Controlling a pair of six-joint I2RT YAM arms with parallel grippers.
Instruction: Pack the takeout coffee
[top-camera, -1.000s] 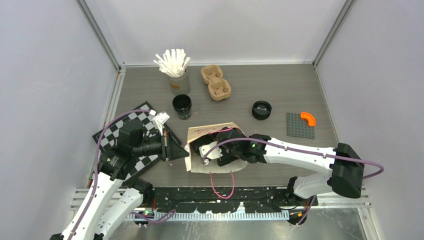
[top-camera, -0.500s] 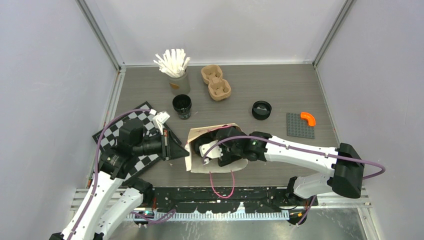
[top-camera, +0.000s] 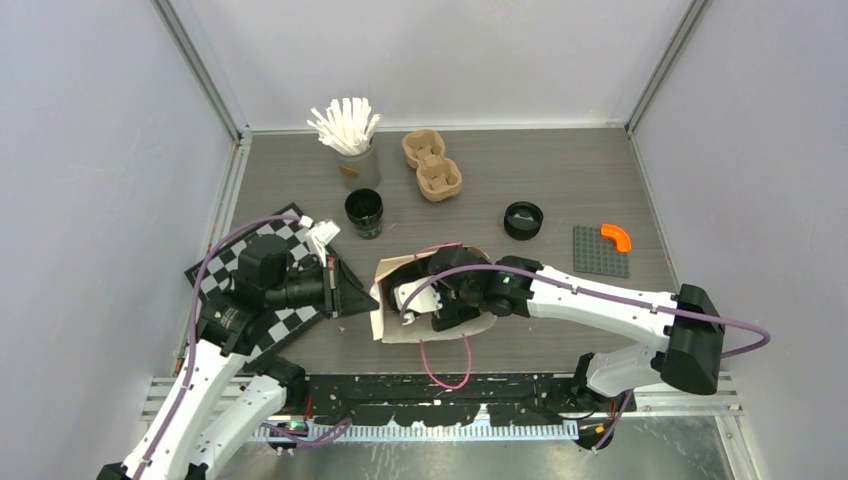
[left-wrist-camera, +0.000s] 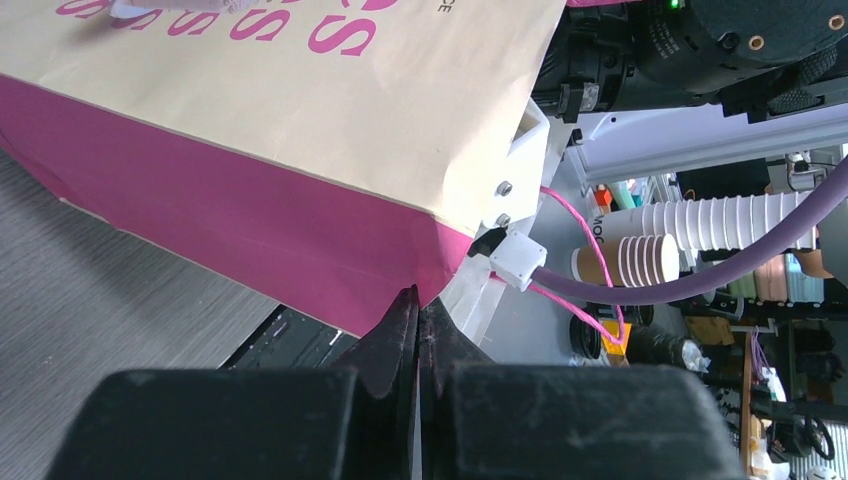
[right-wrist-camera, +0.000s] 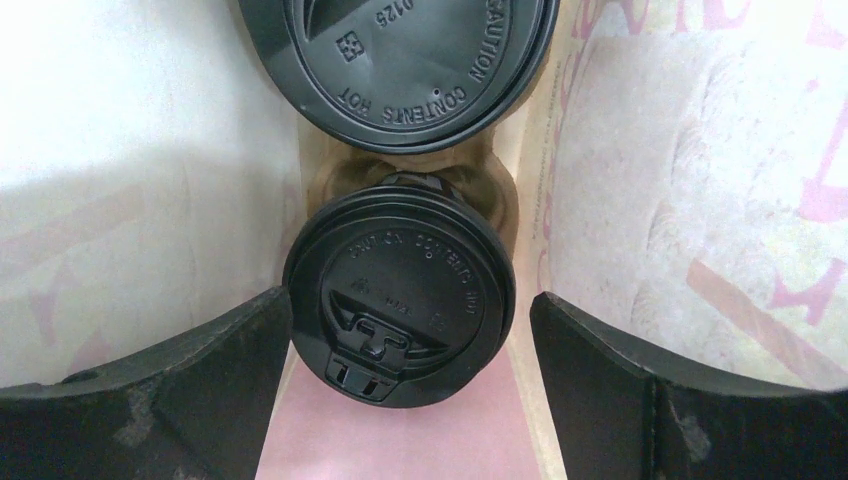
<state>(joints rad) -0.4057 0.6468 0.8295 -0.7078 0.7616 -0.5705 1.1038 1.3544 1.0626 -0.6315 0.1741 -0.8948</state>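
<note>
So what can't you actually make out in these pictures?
Right wrist view: the near round black plastic lid hides whatever it sits on.
Far lid: cut off by that view's top edge.
Right gripper: overhead, its fingers are hidden inside the beige paper bag with pink lettering.
Left gripper: shut at the bag's corner; whether paper is pinched is unclear.

Robotics lab test cell — white panel walls (top-camera: 430, 50), aluminium frame (top-camera: 200, 70), calibration checkerboard (top-camera: 222, 268) on grey table (top-camera: 560, 170).

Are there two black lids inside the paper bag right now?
Yes, the right wrist view shows a near lid and a far lid between the walls of the paper bag.
</note>
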